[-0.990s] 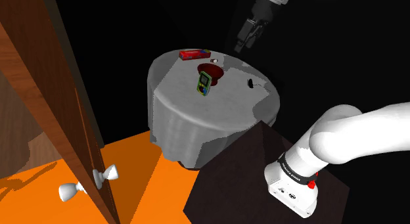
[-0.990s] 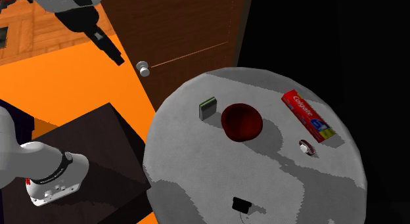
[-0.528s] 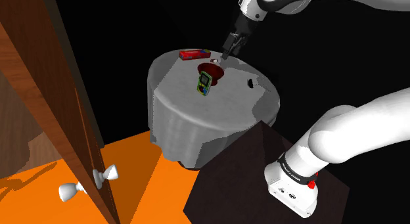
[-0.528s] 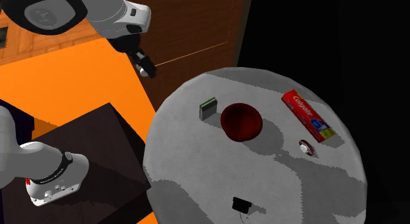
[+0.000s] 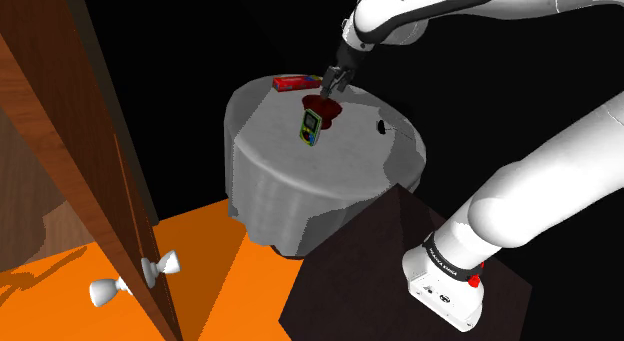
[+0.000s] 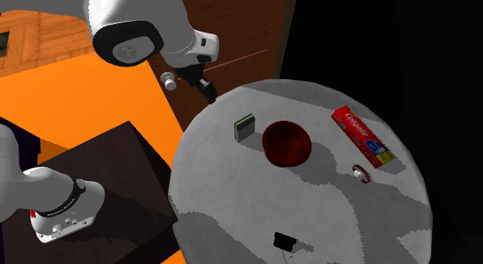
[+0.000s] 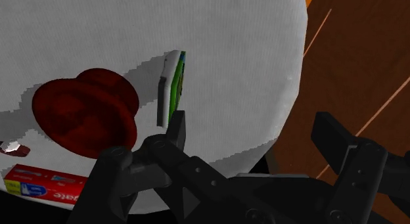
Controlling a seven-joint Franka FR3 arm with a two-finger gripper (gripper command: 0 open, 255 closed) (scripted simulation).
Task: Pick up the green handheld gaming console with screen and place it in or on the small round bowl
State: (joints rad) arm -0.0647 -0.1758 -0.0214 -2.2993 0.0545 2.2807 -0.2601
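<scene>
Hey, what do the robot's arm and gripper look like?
The arm is white, with rounded links, dark joint bands, black Franka lettering and a red dot near its base. The gripper is all black, with two blocky fingers.

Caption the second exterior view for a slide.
Claw hovers near the green console standing beside the dark red bowl.

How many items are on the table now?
5. The green console stands on edge beside the dark red bowl; the red toothpaste box and a small round item lie past the bowl; a small black item sits apart near the rim.
</scene>
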